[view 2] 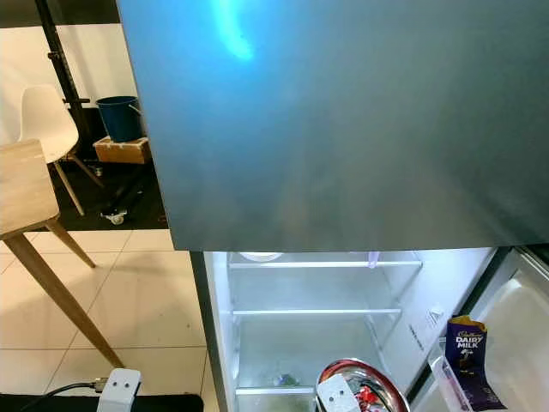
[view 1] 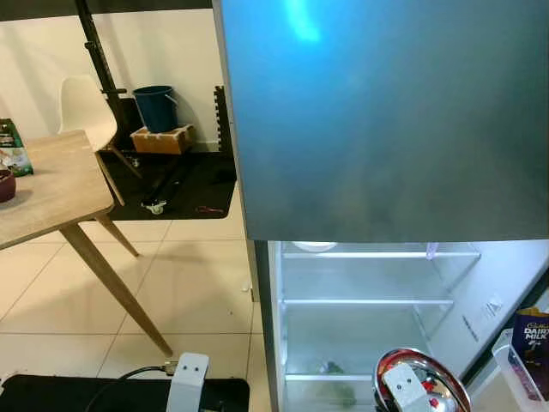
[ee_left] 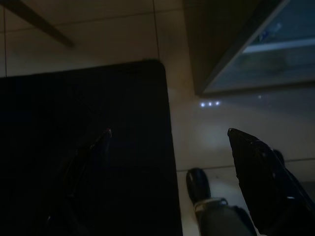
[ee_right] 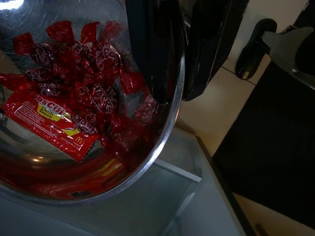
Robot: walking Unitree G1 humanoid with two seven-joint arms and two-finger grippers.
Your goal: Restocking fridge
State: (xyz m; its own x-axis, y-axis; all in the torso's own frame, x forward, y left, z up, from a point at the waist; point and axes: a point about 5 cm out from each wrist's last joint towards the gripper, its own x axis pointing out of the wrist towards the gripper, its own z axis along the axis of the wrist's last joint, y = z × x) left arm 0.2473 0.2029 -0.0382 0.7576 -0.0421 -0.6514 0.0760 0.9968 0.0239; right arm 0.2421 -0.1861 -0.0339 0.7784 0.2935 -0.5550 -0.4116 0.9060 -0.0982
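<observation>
The fridge [view 1: 377,129] stands before me with its lower compartment [view 1: 360,326] lit and its door swung open. Low in front of that compartment is a steel bowl [view 1: 423,382] of red-wrapped sweets [ee_right: 93,59] with a chilli sauce sachet [ee_right: 47,120] among them. My right gripper [ee_right: 179,73] is shut on the bowl's rim, one finger inside and one outside. My left gripper [ee_left: 170,132] hangs open over a black mat [ee_left: 83,147] and the tile floor, holding nothing.
A Dairy Milk bar [view 1: 533,339] stands in the open door's shelf at the right. Glass shelves [view 1: 364,302] cross the compartment, with something green [view 1: 336,388] on the lowest. A wooden table [view 1: 47,189], white chair [view 1: 86,107] and blue bucket [view 1: 156,107] are to the left.
</observation>
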